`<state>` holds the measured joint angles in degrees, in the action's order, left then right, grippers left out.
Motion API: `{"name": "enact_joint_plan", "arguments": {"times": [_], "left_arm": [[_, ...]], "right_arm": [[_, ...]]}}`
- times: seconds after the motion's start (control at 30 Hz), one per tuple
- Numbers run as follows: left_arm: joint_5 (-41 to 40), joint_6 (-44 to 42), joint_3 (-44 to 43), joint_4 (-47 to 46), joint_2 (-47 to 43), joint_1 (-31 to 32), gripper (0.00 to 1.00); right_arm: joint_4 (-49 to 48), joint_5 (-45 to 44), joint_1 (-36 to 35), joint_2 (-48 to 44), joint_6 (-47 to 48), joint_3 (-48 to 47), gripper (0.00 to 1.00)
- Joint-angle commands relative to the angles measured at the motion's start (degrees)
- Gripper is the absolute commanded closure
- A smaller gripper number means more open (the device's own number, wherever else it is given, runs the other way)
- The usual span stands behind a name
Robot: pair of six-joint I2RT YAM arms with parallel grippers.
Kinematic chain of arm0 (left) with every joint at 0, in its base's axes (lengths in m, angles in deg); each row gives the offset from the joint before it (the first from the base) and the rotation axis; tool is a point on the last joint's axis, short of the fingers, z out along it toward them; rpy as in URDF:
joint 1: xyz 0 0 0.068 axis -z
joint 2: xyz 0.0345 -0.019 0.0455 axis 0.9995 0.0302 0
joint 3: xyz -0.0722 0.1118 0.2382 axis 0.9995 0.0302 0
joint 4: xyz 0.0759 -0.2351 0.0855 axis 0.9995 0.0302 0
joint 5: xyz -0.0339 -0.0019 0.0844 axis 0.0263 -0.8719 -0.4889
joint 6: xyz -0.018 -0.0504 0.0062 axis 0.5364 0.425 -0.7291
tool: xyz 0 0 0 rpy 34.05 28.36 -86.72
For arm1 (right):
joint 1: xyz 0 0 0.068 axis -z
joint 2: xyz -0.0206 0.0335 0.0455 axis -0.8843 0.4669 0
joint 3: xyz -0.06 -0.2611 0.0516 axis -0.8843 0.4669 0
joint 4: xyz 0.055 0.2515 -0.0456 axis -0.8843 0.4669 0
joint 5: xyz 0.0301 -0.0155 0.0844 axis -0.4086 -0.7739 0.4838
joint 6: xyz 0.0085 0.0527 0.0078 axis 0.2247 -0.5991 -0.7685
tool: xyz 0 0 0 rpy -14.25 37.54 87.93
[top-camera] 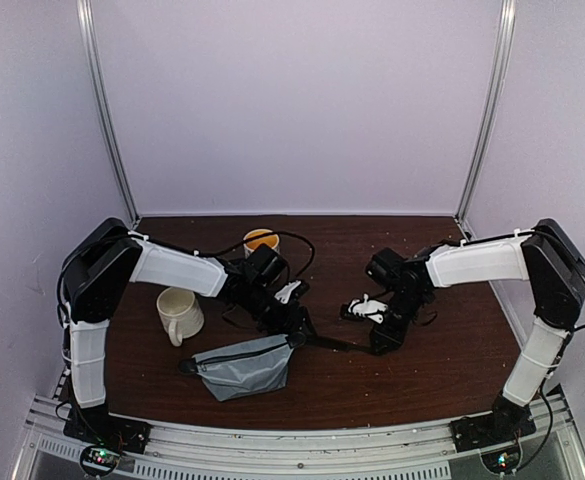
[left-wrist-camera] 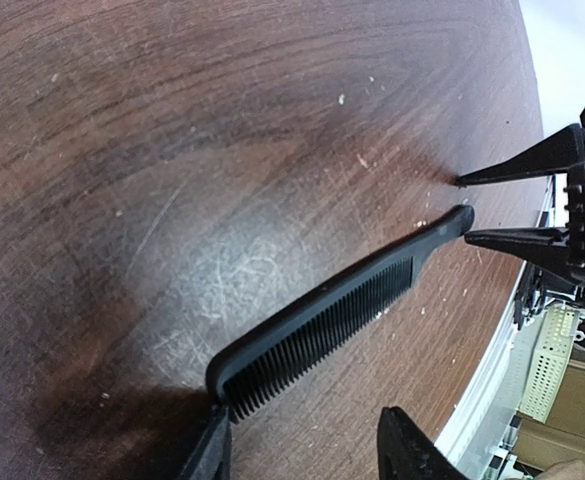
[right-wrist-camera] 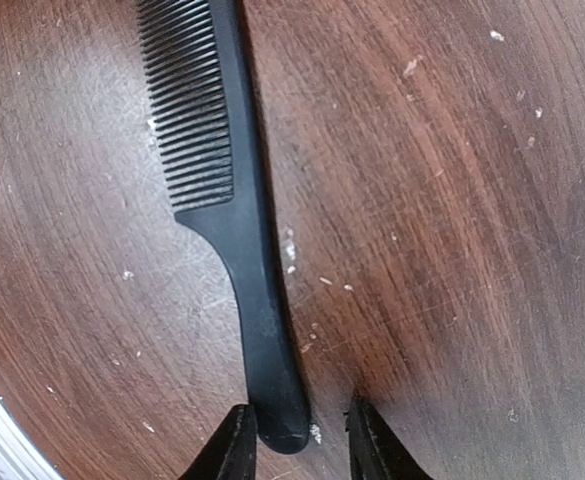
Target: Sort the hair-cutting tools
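The left arm and right arm stretch inward, wrists low over the table. The comb lies flat between them, its long axis left to right. Its toothed end sits inside the left gripper, whose fingers are spread wide. The handle tip sits loose between the slightly parted fingers of the right gripper.

The bench is dark brown wood, its grain scuffed with pale scratches and dotted with light specks. A long thin black comb lies flat near the middle, running left to right, its toothed end towards the left edge. A grey zip pouch sits by the near edge, left of centre. A cream mug stands near the left edge; a second mug — partly hidden — stands at the far edge.
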<state>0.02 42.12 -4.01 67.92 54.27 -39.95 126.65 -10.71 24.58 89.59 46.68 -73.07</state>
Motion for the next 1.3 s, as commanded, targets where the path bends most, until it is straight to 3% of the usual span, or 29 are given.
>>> {"name": "enact_joint_plan", "arguments": {"times": [0.0, 0.2, 0.53, 0.97, 1.27], "left_arm": [[-0.5, -1.1, 0.2, 0.8, -0.2, -0.3, 0.47], [-0.6, -1.0, 0.3, 0.8, -0.2, -0.5, 0.47], [-0.9, -1.5, 0.3, 0.9, -0.9, -0.7, 0.47], [-1.3, -1.7, 1.1, 0.8, -1.5, -0.8, 0.47], [-2.6, -0.7, 1.8, 0.0, -1.6, -1.5, 0.4]], "right_arm": [[0.3, -4.5, -0.7, 2.0, -0.6, 1.9, 0.65], [-0.6, -6.4, -3.2, 0.4, -0.8, 3.3, 0.56], [-1.9, -8.6, -3.8, -9.6, -2.7, 4.4, 0.59], [-2.2, -9.4, -6.4, -1.9, -1.9, 4.5, 0.59], [-1.7, -10.0, -6.4, 3.8, -1.4, 4.1, 0.9]]}}
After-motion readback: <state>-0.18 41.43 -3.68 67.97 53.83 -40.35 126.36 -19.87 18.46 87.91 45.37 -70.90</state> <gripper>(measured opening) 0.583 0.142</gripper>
